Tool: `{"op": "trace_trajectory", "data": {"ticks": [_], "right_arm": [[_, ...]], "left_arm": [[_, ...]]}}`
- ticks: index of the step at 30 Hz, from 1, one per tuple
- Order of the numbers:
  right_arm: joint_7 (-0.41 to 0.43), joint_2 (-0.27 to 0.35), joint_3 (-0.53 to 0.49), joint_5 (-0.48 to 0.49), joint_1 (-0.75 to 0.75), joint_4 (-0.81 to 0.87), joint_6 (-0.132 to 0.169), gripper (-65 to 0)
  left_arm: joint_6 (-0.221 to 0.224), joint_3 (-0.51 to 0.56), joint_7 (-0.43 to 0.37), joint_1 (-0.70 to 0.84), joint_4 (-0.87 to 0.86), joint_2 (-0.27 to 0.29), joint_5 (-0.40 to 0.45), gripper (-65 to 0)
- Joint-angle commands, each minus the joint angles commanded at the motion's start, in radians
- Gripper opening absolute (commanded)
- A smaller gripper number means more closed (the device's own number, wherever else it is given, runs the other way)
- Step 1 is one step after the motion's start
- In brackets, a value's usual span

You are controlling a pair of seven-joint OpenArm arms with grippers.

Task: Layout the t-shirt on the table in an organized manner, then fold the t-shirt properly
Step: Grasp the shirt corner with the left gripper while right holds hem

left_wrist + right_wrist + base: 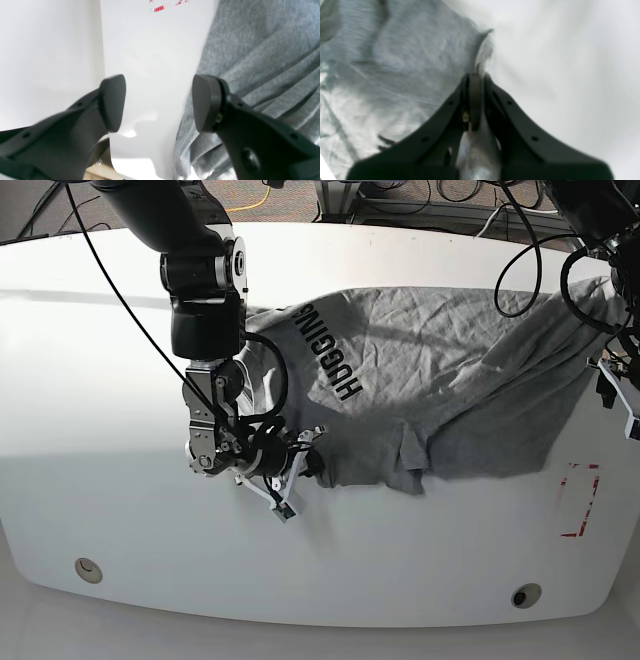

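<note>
Lighting: bright, overhead.
Glare: strong on glossy worktop [400, 570].
Blur: right wrist view soft throughout; left wrist view fairly sharp.

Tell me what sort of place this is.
Most likely a robotics lab or test bench, not a home. A glossy white table carries a red tape outline marking a spot, cables run along the floor behind it, and two black robot arms work a grey t-shirt.
</note>
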Motion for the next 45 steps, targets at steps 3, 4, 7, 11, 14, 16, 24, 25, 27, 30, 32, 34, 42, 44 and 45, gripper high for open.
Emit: {"op": "trace_trajectory", "data": {"ticks": [3,4,7,11,14,16,24,25,27,30,32,34,42,44,45], "right_arm": [[-0.054,-0.018,-0.009,-0.002,-0.011,0.11,0.0,-65.0],[-0.075,-0.025,-0.009,-0.003,-0.018,0.143,0.0,-65.0],[-0.127,-0.034,-0.009,0.0,-0.035,0.222,0.0,-65.0],[-0.181,-0.048,-0.009,-0.005,-0.06,0.322,0.0,-65.0],[-0.19,-0.049,-0.011,-0.002,-0.077,0.361,0.0,-65.0],[-0.192,-0.049,-0.011,0.0,-0.084,0.37,0.0,-65.0],[-0.233,-0.054,-0.011,0.0,-0.112,0.422,0.0,-65.0],[-0.238,-0.054,-0.011,0.0,-0.115,0.431,0.0,-65.0],[-0.238,-0.054,-0.011,0.0,-0.118,0.44,0.0,-65.0],[-0.238,-0.054,-0.011,0.0,-0.121,0.439,0.0,-65.0],[-0.238,-0.054,-0.011,0.0,-0.123,0.437,0.0,-65.0],[-0.238,-0.054,-0.011,0.0,-0.126,0.437,0.0,-65.0],[-0.238,-0.054,-0.012,0.0,-0.143,0.436,0.0,-65.0],[-0.238,-0.054,-0.012,0.0,-0.144,0.436,0.0,-65.0],[-0.238,-0.054,-0.012,0.0,-0.146,0.436,0.0,-65.0]], "left_arm": [[0.0,-0.005,0.005,0.0,-0.021,0.002,-0.003,-25.6],[0.0,-0.006,0.005,0.0,-0.041,0.002,-0.003,-25.6],[0.0,-0.031,0.005,0.012,-0.08,0.002,-0.005,-25.6],[0.0,-0.087,0.003,0.075,-0.086,0.0,-0.006,-25.4],[0.0,-0.117,-0.002,0.114,-0.092,0.0,-0.008,-25.4],[0.0,-0.138,-0.002,0.133,-0.095,-0.003,-0.008,-25.4],[0.0,-0.195,0.003,0.184,-0.097,-0.002,-0.006,-25.4],[0.0,-0.196,0.002,0.199,-0.097,-0.002,-0.006,-25.4],[0.0,-0.196,0.002,0.224,-0.097,-0.002,-0.008,-25.4],[0.0,-0.209,0.0,0.253,-0.097,-0.002,-0.028,-25.3],[0.0,-0.242,0.0,0.281,-0.097,-0.002,-0.072,-25.3],[0.0,-0.273,0.0,0.31,-0.097,-0.002,-0.123,-25.3],[0.0,-0.281,-0.003,0.367,-0.097,-0.005,-0.19,-14.6],[0.0,-0.282,-0.003,0.374,-0.098,-0.005,-0.19,-14.2],[0.0,-0.281,-0.003,0.381,-0.101,-0.005,-0.192,-14.2]]}}
